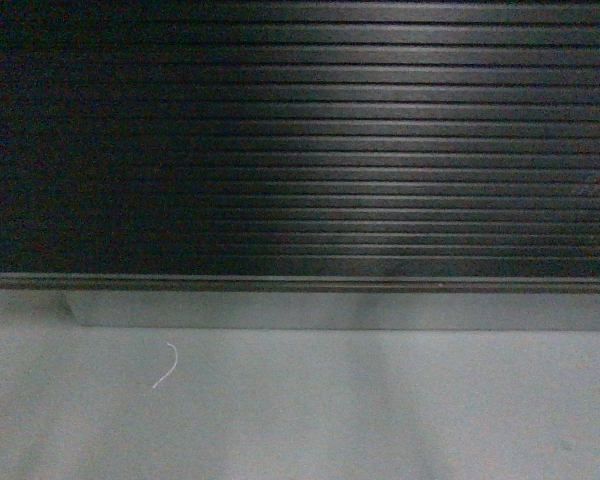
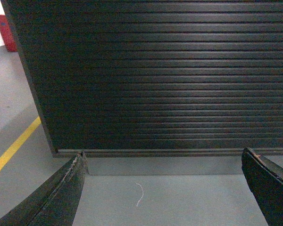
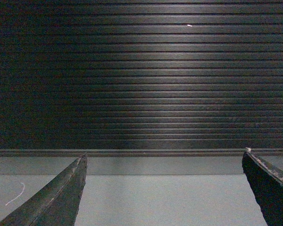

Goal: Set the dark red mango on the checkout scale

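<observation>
1. My head camera is filled by the front of the long black-brown checkout counter (image 1: 310, 140), its face made of narrow horizontal slats, sitting on a pale grey plinth (image 1: 340, 310) above a light grey floor (image 1: 380, 420).
2. I see the counter's lower left corner at the left edge of the head view, where the plinth is set back from the slatted face.
3. A thin curled white thread (image 1: 167, 366) lies on the floor near the plinth, towards the left end of the counter.
4. From my left wrist camera, the left gripper (image 2: 165, 188) has its two dark fingers (image 2: 61, 193) spread wide, with nothing between them but floor and that white thread.
5. That view also shows the counter's left vertical edge, a yellow line painted on the floor (image 2: 14, 148) beyond it, and a red object (image 2: 4, 30) in the far top-left corner.
6. From my right wrist camera, the right gripper (image 3: 165, 188) is likewise spread wide and carries nothing; it faces the slats and plinth.
7. I cannot see the dark red mango or the scale in any view; the counter top is out of frame.
</observation>
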You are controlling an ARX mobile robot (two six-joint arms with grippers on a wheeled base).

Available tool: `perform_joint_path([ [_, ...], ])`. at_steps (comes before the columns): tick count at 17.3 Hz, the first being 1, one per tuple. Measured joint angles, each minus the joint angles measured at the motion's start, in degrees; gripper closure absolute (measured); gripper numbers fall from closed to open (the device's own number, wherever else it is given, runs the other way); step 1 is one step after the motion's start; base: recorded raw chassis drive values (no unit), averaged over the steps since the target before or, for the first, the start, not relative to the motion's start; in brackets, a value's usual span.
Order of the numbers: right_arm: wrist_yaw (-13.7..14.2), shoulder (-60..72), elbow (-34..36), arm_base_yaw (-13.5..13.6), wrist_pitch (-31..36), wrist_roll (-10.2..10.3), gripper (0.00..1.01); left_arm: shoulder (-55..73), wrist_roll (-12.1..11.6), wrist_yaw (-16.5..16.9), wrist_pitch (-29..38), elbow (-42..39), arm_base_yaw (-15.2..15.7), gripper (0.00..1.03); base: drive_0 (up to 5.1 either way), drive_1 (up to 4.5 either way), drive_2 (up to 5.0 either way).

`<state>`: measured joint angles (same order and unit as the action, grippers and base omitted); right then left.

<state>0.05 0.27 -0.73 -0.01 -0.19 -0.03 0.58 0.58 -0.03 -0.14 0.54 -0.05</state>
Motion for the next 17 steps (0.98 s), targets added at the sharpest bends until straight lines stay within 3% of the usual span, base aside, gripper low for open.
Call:
perform_joint_path([
  [17,0.0,0.0,0.0,0.0,-0.2,0.0,0.03,0.0,0.0,0.0,-0.1,0.0,0.0,0.05,0.0,2.56,-2.5],
])
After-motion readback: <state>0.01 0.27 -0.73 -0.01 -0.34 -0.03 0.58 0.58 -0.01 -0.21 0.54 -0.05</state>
